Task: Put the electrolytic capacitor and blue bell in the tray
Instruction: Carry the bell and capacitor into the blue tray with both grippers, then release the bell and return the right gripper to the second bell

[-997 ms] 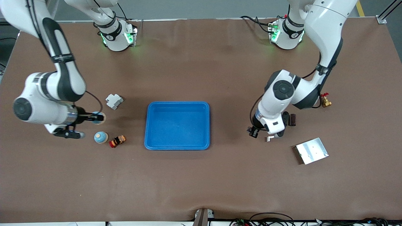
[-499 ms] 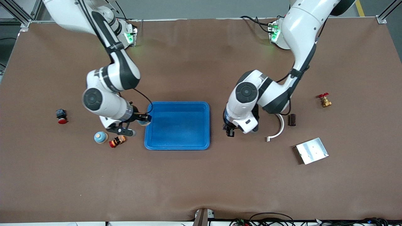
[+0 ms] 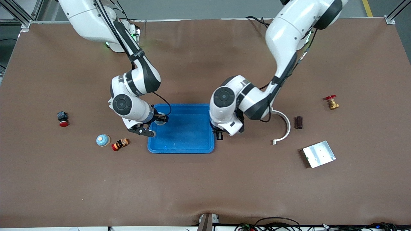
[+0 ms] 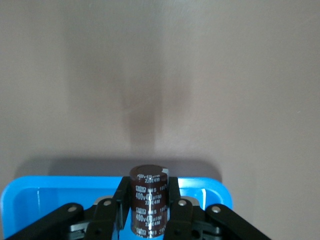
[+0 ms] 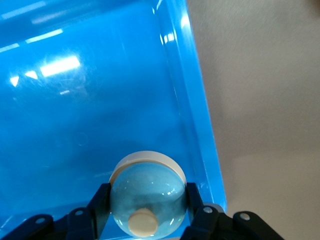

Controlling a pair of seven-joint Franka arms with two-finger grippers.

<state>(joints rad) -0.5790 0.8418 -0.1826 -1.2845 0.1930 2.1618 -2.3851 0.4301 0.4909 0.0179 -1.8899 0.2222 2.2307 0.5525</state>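
The right gripper (image 5: 146, 212) squeezes the blue bell (image 5: 146, 207) over the tray (image 3: 179, 146). The left gripper (image 4: 148, 212) squeezes the capacitor (image 4: 149, 206) right over the tray's rim, so it might land outside if let go now.

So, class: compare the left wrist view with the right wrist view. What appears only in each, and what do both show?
Only the left wrist view shows the electrolytic capacitor, dark brown with white print, upright in the shut left gripper, with bare brown table filling most of the picture. Only the right wrist view shows the blue bell, with its cream knob and base, clamped in the shut right gripper over the tray's floor. Both show the blue tray and a strip of table.
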